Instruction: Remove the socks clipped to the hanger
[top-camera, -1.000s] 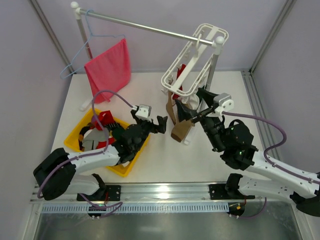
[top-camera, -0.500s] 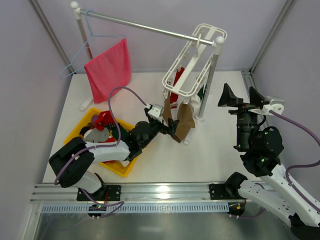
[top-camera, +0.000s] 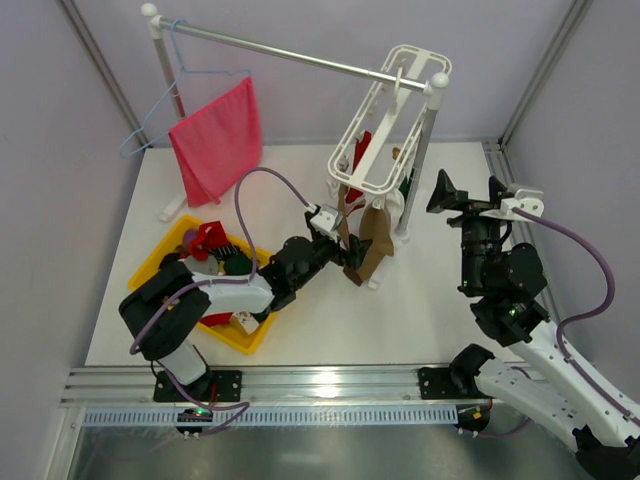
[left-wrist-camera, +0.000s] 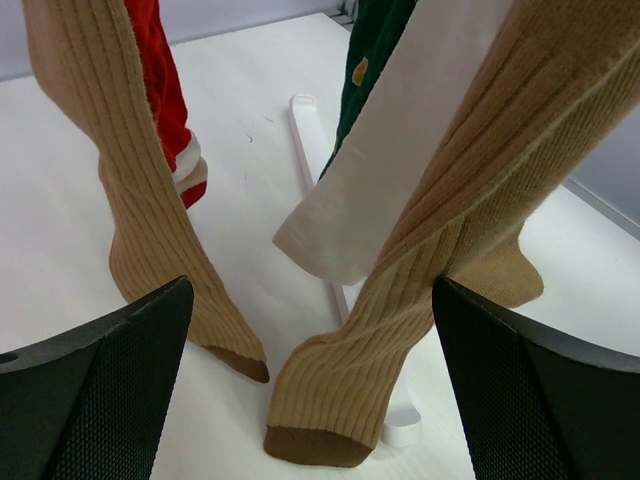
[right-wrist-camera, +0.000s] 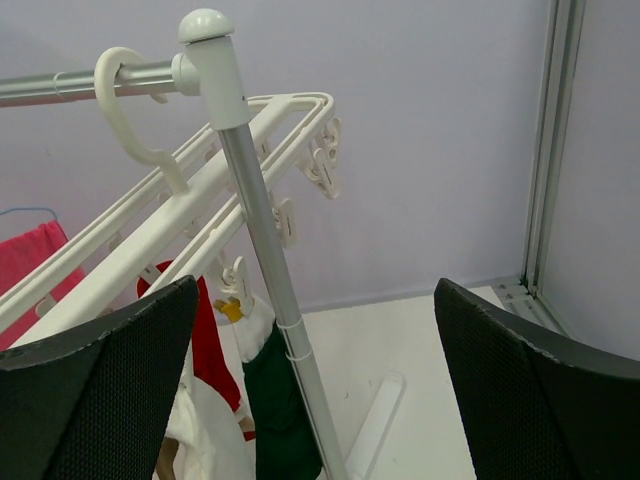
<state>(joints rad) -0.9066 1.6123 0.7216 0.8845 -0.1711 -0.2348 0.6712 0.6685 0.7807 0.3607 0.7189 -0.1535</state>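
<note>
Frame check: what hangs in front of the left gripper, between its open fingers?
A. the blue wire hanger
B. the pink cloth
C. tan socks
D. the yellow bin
C: the left wrist view shows two ribbed tan socks hanging between the wide-open fingers of the left gripper, neither one gripped.

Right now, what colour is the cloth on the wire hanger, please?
The cloth is pink-red; top external view.
</note>
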